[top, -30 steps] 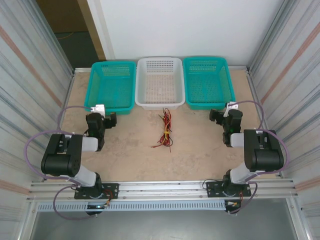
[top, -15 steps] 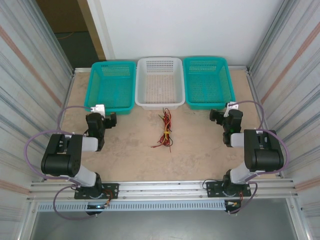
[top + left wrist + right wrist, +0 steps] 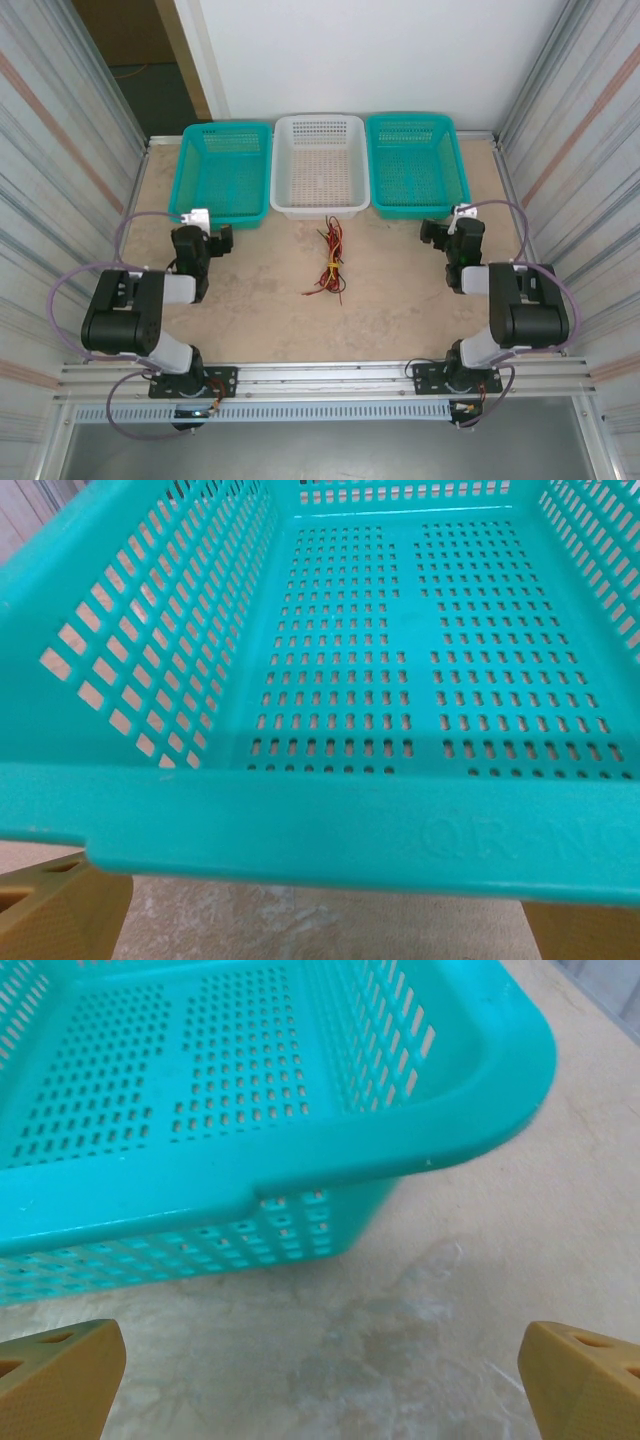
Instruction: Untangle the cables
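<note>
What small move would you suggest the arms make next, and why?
Probably swing the right arm inward to bring its open jaws over the tangled bundle of thin red, black and yellow cables. Both pairs of jaws stand open and empty, pointed at teal plastic baskets, well apart from the cables.

Tangled bundle of thin red, black and yellow cables (image 3: 329, 259), flat on the table, mid-width.
</note>
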`<move>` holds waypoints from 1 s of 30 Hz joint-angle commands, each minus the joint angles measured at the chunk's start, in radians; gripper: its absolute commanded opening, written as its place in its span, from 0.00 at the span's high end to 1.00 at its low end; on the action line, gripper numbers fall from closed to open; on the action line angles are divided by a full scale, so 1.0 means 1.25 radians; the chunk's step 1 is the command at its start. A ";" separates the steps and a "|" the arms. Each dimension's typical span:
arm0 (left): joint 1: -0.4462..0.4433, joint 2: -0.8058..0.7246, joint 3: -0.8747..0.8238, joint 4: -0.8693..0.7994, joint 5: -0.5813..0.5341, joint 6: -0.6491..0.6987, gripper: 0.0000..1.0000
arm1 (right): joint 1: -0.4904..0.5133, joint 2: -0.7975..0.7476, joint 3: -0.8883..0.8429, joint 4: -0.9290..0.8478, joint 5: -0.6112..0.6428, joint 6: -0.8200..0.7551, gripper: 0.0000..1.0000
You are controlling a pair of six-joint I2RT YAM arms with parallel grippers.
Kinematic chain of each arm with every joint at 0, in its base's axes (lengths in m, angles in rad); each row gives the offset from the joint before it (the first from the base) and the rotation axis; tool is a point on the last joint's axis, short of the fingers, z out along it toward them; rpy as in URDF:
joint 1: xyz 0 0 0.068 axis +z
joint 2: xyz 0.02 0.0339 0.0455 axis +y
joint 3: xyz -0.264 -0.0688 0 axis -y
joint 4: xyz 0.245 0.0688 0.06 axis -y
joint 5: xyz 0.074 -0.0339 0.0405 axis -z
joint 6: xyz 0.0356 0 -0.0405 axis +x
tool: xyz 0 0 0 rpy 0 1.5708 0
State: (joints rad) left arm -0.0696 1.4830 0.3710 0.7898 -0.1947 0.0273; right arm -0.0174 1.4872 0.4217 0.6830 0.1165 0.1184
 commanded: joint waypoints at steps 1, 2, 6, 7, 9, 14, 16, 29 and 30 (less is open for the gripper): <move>-0.052 -0.150 0.048 -0.175 -0.099 0.041 0.01 | 0.036 -0.142 0.055 -0.144 0.140 0.006 0.01; -0.059 -0.193 0.075 -0.255 -0.119 0.023 0.01 | 0.042 -0.190 0.056 -0.181 0.150 0.029 0.01; -0.108 -0.336 0.157 -0.550 -0.234 -0.122 0.01 | 0.059 -0.330 0.139 -0.520 0.227 0.216 0.01; -0.120 -0.377 0.175 -0.631 -0.247 -0.181 0.03 | 0.060 -0.350 0.170 -0.623 0.210 0.257 0.01; -0.141 -0.451 0.187 -0.752 -0.264 -0.286 0.07 | 0.065 -0.370 0.178 -0.714 0.187 0.321 0.01; -0.239 -0.592 0.219 -1.019 -0.270 -0.515 0.13 | 0.021 -0.365 0.187 -0.831 -0.048 0.475 0.01; -0.293 -0.617 0.234 -1.074 -0.244 -0.547 0.15 | 0.167 -0.339 0.249 -0.905 -0.015 0.462 0.01; -0.395 -0.521 0.243 -0.977 -0.042 -0.572 0.12 | 0.753 0.011 0.421 -0.815 0.054 0.537 0.01; -0.389 -0.498 0.239 -0.944 -0.030 -0.569 0.12 | 0.753 0.052 0.442 -0.806 0.036 0.533 0.01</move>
State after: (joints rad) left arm -0.5629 0.8249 0.6785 -0.5068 -0.3061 -0.6636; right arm 0.9245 1.4502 0.9184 -0.3691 0.2184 0.7509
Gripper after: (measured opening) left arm 0.880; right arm 0.993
